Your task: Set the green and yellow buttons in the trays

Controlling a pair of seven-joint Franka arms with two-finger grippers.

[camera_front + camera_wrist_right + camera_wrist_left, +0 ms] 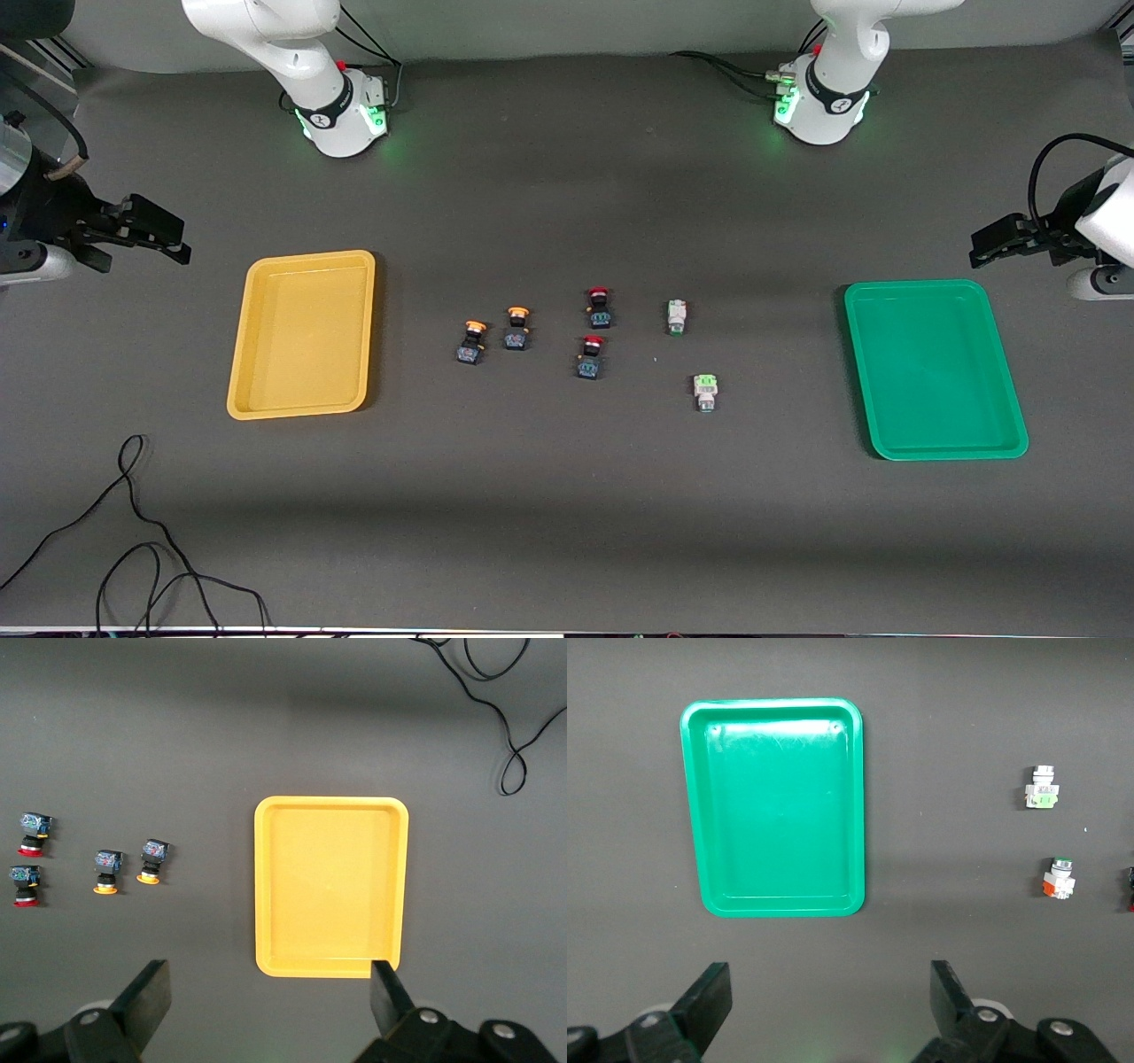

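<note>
1. Start state, by my read: nothing picked, both trays hold nothing, no button is gripped.
2. Yellow tray (301, 334) sits toward the right arm's end of the table; green tray (935, 369) toward the left arm's end.
3. Yellow buttons (472, 342) and (516, 328) lie side by side on the mat, between the yellow tray and the red buttons (599, 307), (590, 356) (reds are not part of the job, leave them).
4. Green buttons (677, 316) and (705, 392) lie between the reds and the green tray, well apart from it; the second one is nearer the front camera.
5. Right gripper (146, 232) hangs off the table's end past the yellow tray, fingers spread, holding nothing. Its wrist view shows the yellow tray (331, 887) and both yellow buttons (105, 872), (151, 860).
6. Left gripper (1005, 241) hangs off its end of the table, up-table of the green tray, fingers spread, nothing between them. Its wrist view shows the green tray (772, 806) and both green buttons (1042, 788), (1059, 879).
7. Likely split: right arm takes yellows, left arm takes greens (each is on its tray's side).
8. Next move calls for a reach in over the table past the tray, descent over one button, fingers straddling the body.
9. Watch-out: the two yellows are close together, so a spread finger could nudge the neighbour; take the one nearer the tray first.
</note>
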